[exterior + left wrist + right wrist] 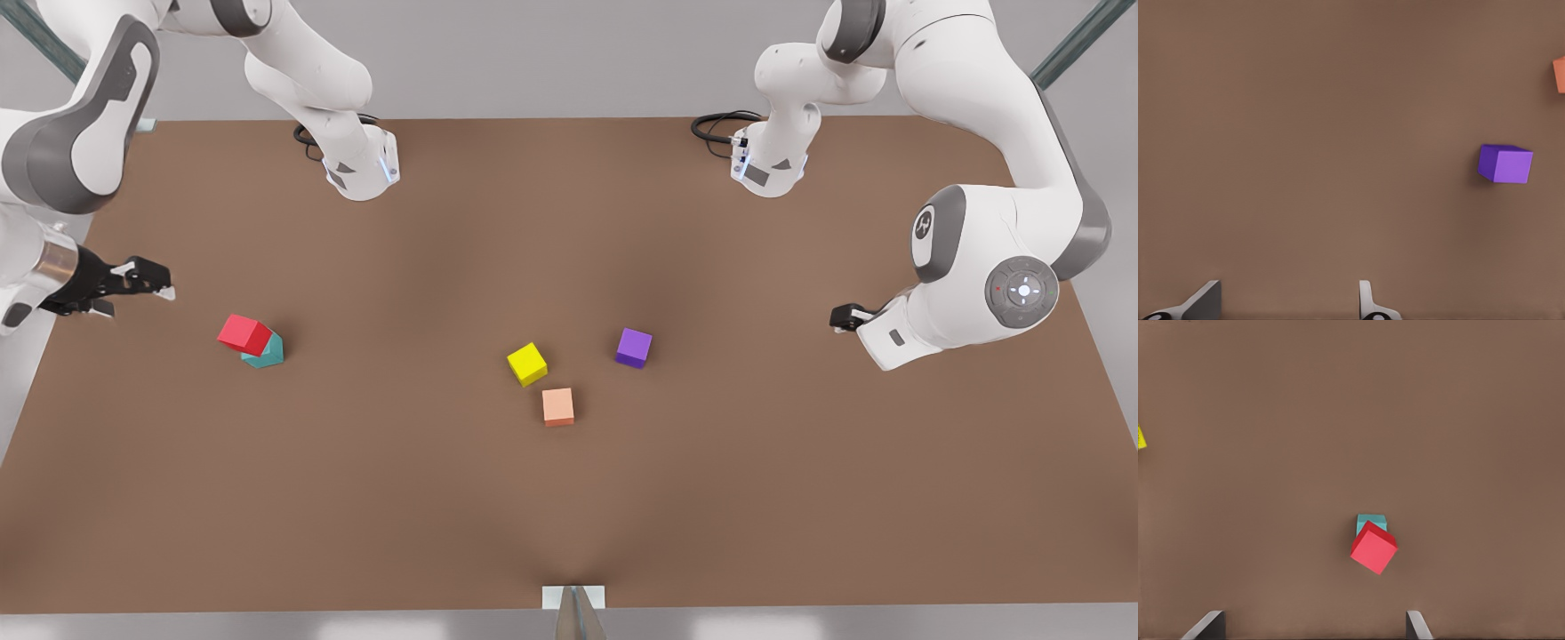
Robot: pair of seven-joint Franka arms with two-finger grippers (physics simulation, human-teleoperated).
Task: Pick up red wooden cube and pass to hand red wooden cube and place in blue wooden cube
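The red wooden cube (244,334) (1373,548) rests tilted on top of the blue wooden cube (267,354) (1371,520), which is teal, at the front view's left. My right gripper (156,280) (1313,625) hovers open a little away from the pair, toward the table's edge at the front view's left, holding nothing. My left gripper (843,316) (1286,303), the other hand, waits open and empty at the front view's right, well away from both cubes.
A yellow cube (527,364), a peach-orange cube (558,406) (1559,73) and a purple cube (633,347) (1505,163) lie near the middle of the brown table (569,516). Both arm bases stand along the far edge.
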